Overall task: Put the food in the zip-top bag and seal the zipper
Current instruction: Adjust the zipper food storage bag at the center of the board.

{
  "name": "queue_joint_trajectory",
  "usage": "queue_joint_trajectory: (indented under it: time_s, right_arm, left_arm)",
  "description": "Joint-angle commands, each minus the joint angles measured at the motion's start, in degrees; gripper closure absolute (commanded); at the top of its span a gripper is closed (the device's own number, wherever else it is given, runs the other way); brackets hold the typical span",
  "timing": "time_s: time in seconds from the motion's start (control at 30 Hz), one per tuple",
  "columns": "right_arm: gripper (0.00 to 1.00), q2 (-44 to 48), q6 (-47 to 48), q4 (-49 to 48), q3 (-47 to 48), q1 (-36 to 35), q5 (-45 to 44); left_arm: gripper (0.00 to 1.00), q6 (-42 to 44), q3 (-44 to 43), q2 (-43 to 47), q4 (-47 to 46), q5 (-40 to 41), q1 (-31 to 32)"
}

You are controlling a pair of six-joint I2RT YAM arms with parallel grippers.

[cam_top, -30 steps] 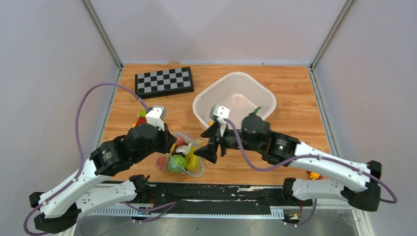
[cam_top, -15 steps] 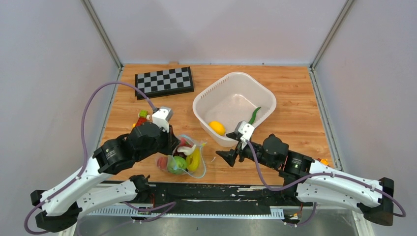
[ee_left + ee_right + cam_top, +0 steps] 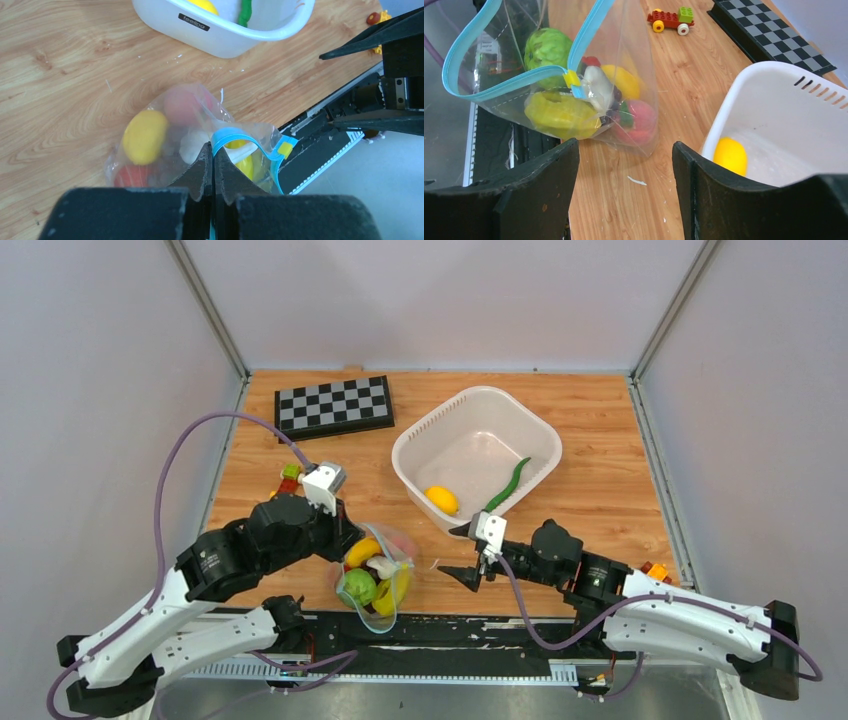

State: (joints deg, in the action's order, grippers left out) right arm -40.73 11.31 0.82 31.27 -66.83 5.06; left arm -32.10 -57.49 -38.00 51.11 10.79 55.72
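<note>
The zip-top bag (image 3: 378, 580) hangs off the table near the front edge, its mouth wide open. My left gripper (image 3: 212, 148) is shut on the bag's teal-blue zipper (image 3: 240, 137). Food shows through the plastic: a green fruit (image 3: 547, 47), yellow pieces (image 3: 559, 112) and a pink peach (image 3: 641, 117). A yellow lemon (image 3: 441, 499) and a green chili (image 3: 508, 483) lie in the white basket (image 3: 410, 440). To the right of the bag, my right gripper (image 3: 453, 551) is open and holds nothing. It does not touch the bag.
A folded chessboard (image 3: 334, 406) lies at the back left. A toy block car (image 3: 670, 19) stands left of the bag, behind my left arm. A small orange object (image 3: 655, 570) sits near the right arm. The black front rail (image 3: 450, 630) runs just under the bag.
My right gripper has pulled back from the bag's mouth toward the near right. My left gripper has stayed nearly in place, still holding the bag.
</note>
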Motion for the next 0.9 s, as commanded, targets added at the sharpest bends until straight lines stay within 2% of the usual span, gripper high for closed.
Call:
queue_joint_trajectory:
  time_s: [0.0,0.13,0.33,0.53,0.63,0.77,0.87]
  right_arm:
    - [0.34,-0.6,4.5,-2.9,-0.6,-0.1,4.6]
    - [0.38,-1.8,5.5,-5.2,-0.9,-0.2,8.3]
    - [0.5,-5.4,5.7,-9.8,-0.8,-0.7,9.1]
    - [0.57,-11.2,6.9,-11.5,0.9,-1.6,10.0]
    - [0.69,-13.4,8.2,-9.7,2.2,-1.9,11.0]
    - [0.69,-13.0,9.0,-8.9,2.4,-1.8,9.5]
    - [0.64,-10.9,10.8,-8.6,1.0,-1.8,7.2]
  left_arm:
    - [1.0,2.0,-2.3,-1.1,-3.9,-2.8,-0.3]
    - [1.0,2.0,-2.4,-1.6,-4.3,-3.4,-0.3]
    - [1.0,1.8,-1.7,-2.1,-5.8,-4.9,-0.3]
    - [1.0,1.8,-2.0,-1.5,-5.6,-3.5,-0.3]
    - [1.0,1.4,-1.8,-0.5,-5.2,-2.2,-0.3]
    - [0.99,1.0,-0.8,1.1,-6.0,0.6,-0.3]
    - [0.99,0.9,-1.1,0.9,-7.1,2.2,-0.3]
